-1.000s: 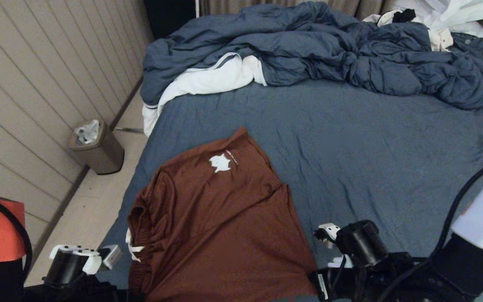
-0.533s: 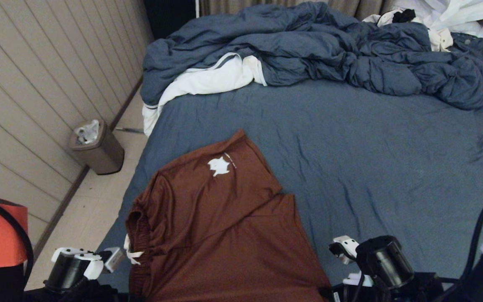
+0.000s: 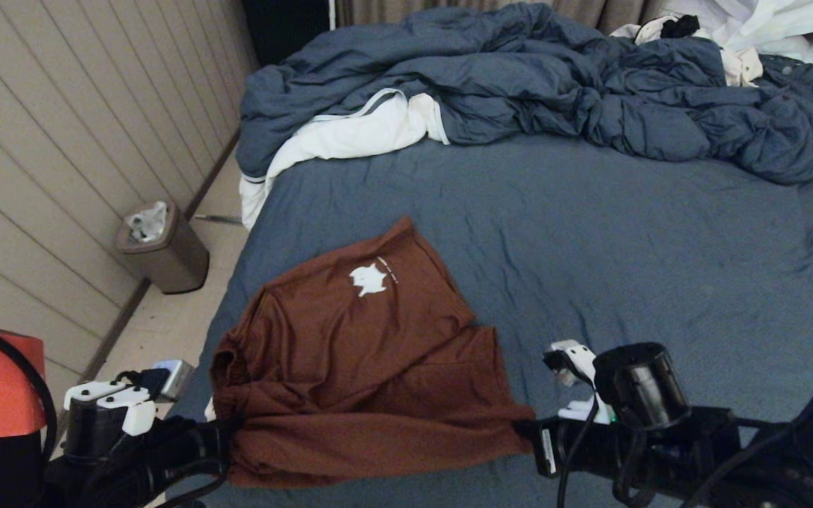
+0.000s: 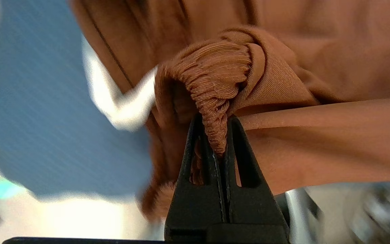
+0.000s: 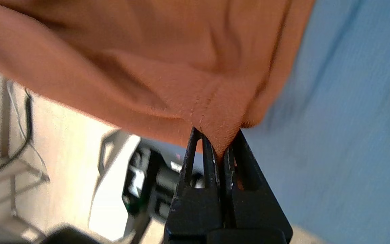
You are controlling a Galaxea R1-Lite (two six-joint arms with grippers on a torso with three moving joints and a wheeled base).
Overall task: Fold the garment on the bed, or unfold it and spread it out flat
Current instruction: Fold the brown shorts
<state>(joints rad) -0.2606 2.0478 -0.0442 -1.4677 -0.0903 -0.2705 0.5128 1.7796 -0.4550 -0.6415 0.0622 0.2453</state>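
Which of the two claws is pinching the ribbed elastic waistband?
The left gripper; it pinches the shorts' gathered waistband, while the right gripper holds a smooth hem corner.

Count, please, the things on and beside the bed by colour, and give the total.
Rust-brown: 1, the shorts, pinched by the left gripper and the right gripper.
Slate-blue: 2, the duvet and the bed sheet.
White: 2, the cloth under the duvet and the clothes at the far corner.
Brown-grey: 1, the waste bin on the floor.
Total: 6.
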